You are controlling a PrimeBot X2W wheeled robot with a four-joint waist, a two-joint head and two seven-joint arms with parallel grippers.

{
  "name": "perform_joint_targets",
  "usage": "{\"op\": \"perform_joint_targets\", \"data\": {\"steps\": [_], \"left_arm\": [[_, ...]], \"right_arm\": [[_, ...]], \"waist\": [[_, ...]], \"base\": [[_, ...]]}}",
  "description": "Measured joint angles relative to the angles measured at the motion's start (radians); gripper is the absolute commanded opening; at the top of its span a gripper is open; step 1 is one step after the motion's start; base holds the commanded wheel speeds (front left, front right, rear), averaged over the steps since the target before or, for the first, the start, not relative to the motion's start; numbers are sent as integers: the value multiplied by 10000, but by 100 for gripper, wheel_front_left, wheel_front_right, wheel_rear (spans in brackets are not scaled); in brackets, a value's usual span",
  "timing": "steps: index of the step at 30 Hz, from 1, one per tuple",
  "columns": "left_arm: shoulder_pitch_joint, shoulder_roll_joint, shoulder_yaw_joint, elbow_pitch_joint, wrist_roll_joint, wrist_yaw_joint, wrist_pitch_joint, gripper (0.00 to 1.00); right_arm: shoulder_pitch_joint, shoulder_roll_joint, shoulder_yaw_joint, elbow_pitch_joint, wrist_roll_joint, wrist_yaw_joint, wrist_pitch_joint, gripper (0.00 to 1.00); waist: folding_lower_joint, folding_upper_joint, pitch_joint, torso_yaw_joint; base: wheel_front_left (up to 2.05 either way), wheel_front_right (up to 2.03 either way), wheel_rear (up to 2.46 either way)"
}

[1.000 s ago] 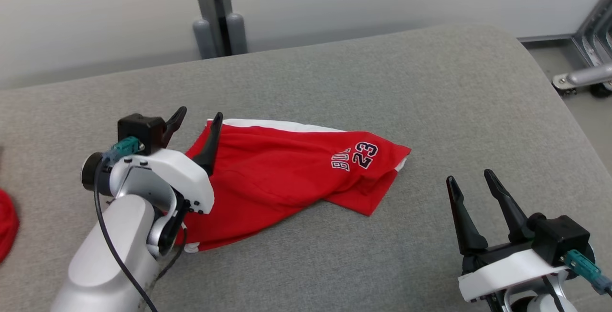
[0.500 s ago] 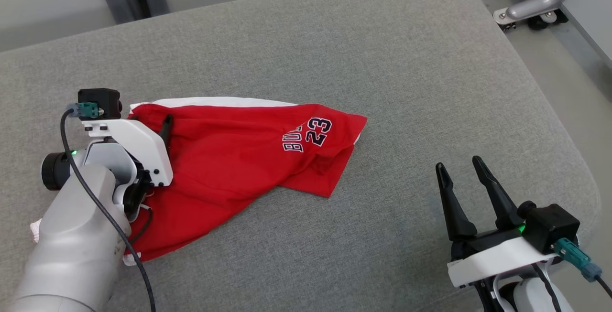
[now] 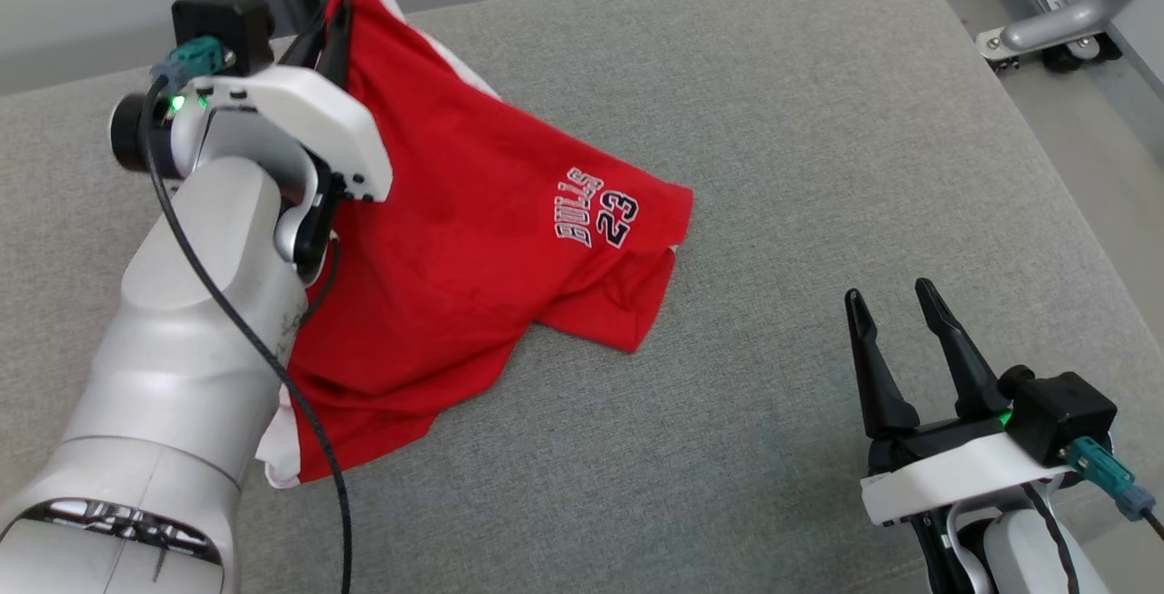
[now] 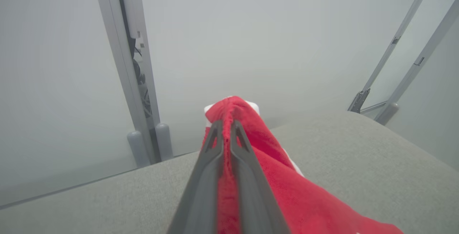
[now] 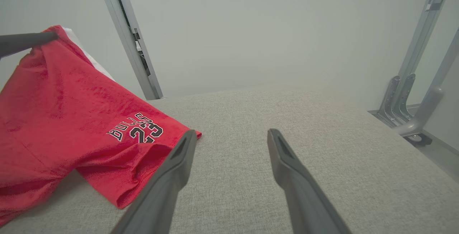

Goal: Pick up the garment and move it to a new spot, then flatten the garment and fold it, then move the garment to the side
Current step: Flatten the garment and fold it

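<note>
The left end effector (image 3: 335, 19) is closed tight on a bunched edge of the red garment (image 3: 473, 248), red cloth with a bit of white trim squeezed between its two fingers and poking out past the tips. The right end effector (image 3: 887, 296) stands wide apart and holds nothing, well clear of the cloth over bare bench (image 3: 818, 121). By my reading, only the first step is under way: the pinched edge is raised, but most of the garment rests on the bench below and beside the left wrist, so carrying it to a new spot, flattening, folding and setting it aside all remain. The garment's long axis slopes down from the left fingertips toward the right end effector, ending in the corner bearing the BULLS 23 print (image 3: 597, 208); a second lobe trails under the left forearm.
</note>
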Motion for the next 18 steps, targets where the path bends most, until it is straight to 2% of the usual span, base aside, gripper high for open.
{"op": "perform_joint_targets", "data": {"steps": [4,7,10,18], "left_arm": [[-324,-247,-136,-585,165,146,-625,0],[162,-268,-178,-1296,249,303,-899,0],[1415,4,-247,-2301,418,537,-995,0],[5654,851,-251,-5672,642,1599,-1011,0]], "right_arm": [[13,-2,-213,23,-92,0,-38,100],[116,-4,-341,-40,-115,0,-42,100],[232,0,-370,-109,-117,0,-44,100],[410,6,-640,-380,-290,0,71,100]], "waist": [[0,0,-152,300],[0,0,-289,572],[0,0,-397,878],[0,0,-493,1772]], "base": [[0,0,0],[0,0,0],[0,0,0],[0,0,0]]}}
